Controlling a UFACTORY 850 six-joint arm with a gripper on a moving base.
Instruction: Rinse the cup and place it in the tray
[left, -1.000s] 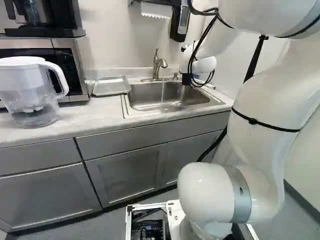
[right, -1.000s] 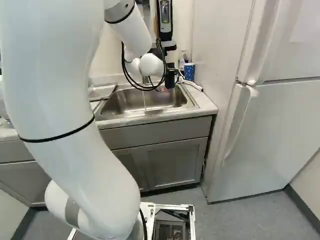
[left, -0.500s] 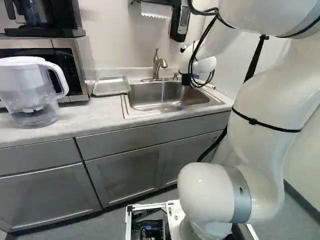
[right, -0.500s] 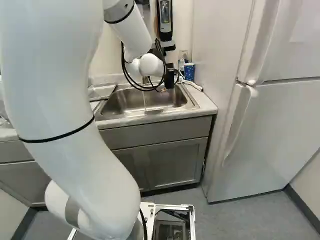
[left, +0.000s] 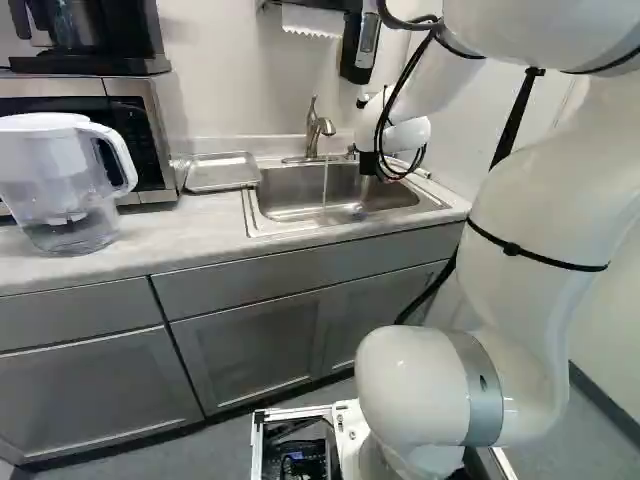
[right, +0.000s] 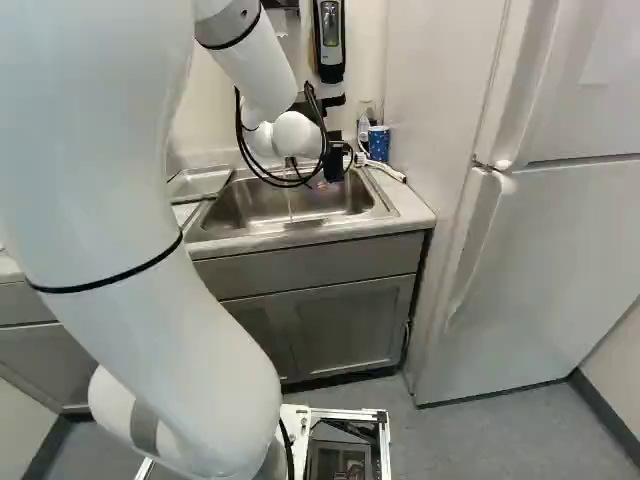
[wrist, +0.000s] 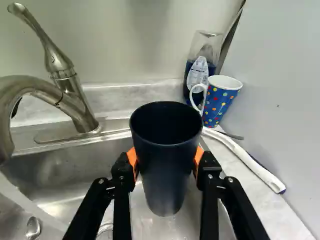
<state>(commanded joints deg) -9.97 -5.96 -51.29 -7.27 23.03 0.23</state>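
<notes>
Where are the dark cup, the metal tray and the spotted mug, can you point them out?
Dark cup (wrist: 164, 172): wrist view, on its outer wall.
Metal tray (left: 222, 173): left base view, on its bare bottom.
Spotted mug (wrist: 218, 105): wrist view, on its outer side.

Pretty bright in both base views, mostly soft, even light. The smooth, glossy white robot arm (right: 90, 150) looks nearly washed out up top, and the tall white refrigerator (right: 550, 270) has a mild sheen. Gets dimmer down by the flat grey cabinet doors (left: 250, 350). In the wrist view, the stainless-steel sink (wrist: 65, 170) picks up whitish glare, and a faint, soft-edged shadow sits on the plain off-white wall (wrist: 110, 40). Inside of the tapered dark navy cup (wrist: 165, 175) goes almost black, so maybe the light's coming in at an angle.
</notes>
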